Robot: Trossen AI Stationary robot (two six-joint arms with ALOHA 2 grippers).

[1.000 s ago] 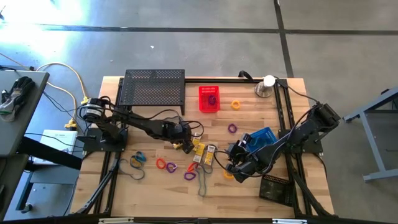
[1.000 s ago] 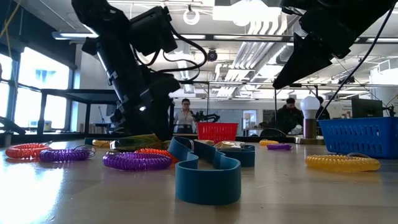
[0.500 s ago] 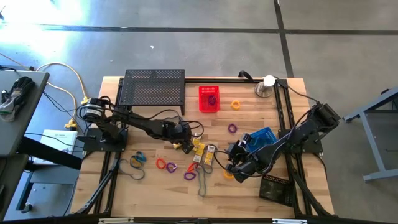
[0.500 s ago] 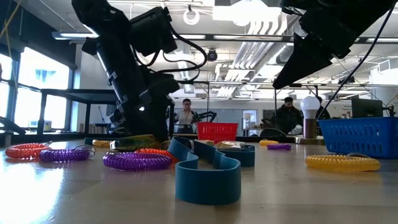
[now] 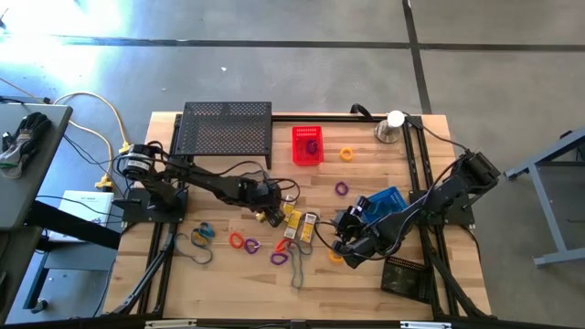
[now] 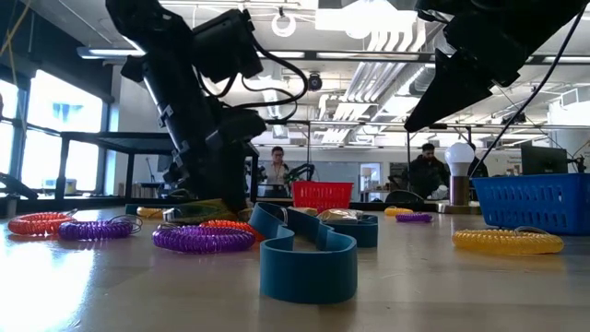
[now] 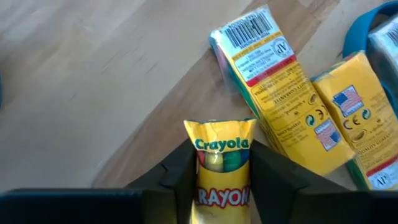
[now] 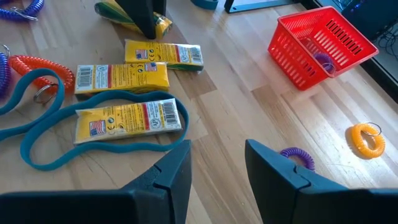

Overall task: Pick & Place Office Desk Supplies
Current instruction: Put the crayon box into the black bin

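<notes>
My left gripper (image 7: 222, 180) (image 5: 268, 215) is down at the table's middle, shut on a yellow crayon box (image 7: 221, 158). Three more yellow boxes (image 7: 273, 93) (image 7: 351, 118) lie flat just beyond it. My right gripper (image 8: 217, 171) (image 5: 343, 239) hangs open above the wood to the right of the boxes, with nothing between its fingers. In its view, three yellow boxes (image 8: 121, 76) lie flat and a blue band (image 8: 74, 134) loops around one of them. Coiled loops in orange (image 5: 242, 242) and purple (image 5: 279, 259) lie on the near side. My left gripper pinches the crayon box by its two long sides (image 7: 202, 171) between its two fingers. The fingers slant down from the table's left and lie along the box. The box's printed end (image 7: 221, 134) sticks out past the fingertips, and in the low view the box (image 6: 198, 210) rests on the table.
A red basket (image 5: 307, 144) with a purple loop stands at the far middle, a black mesh shelf (image 5: 227, 128) at the far left, a silver dome (image 5: 391, 126) at the far right. A blue basket (image 5: 384, 203) sits by the right arm. Loose loops (image 5: 346, 153) (image 5: 342, 188) lie between.
My left gripper has shut on the crayon box where it lies. Neither arm has shifted, and the box has stayed on the table.
</notes>
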